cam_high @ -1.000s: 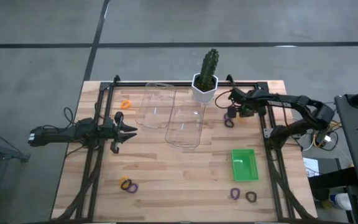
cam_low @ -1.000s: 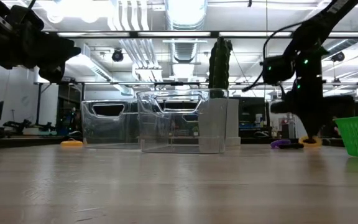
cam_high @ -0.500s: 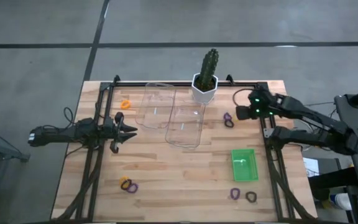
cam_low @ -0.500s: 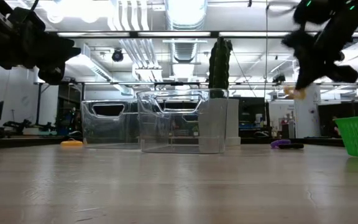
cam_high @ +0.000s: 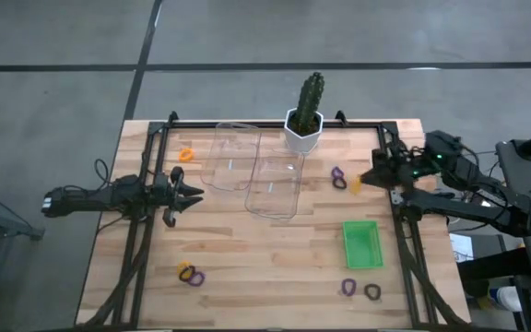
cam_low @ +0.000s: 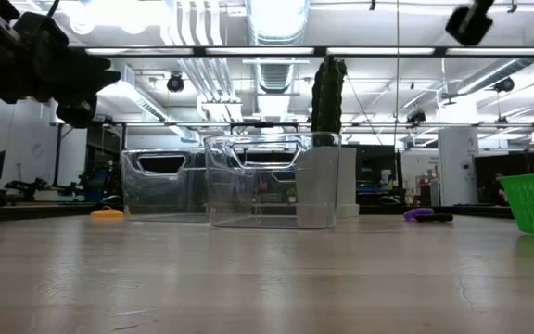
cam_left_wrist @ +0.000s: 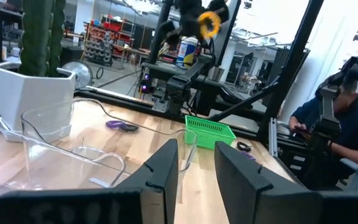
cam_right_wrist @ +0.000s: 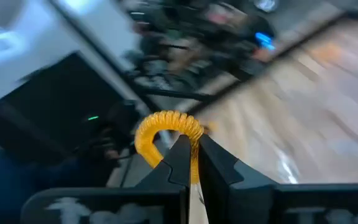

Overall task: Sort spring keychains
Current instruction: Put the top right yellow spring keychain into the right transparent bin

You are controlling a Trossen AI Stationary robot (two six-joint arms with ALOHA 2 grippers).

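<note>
On the wooden table (cam_high: 265, 258), 2 clear bins (cam_high: 252, 171) stand by a cactus (cam_high: 305, 115). The right end effector (cam_high: 362, 178), raised above the table's right edge, pinches an orange keychain (cam_right_wrist: 166, 127). The left end effector (cam_high: 192, 195), apparently slightly parted, waits left of the bins.

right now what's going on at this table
The right gripper is shut on a small orange coiled spring keychain and holds it raised near the table's right side, by the purple and black keychains lying on the wood. The left gripper waits open beside the two clear plastic bins. The green basket has no keychains visible in it; other keychains lie scattered.
</note>
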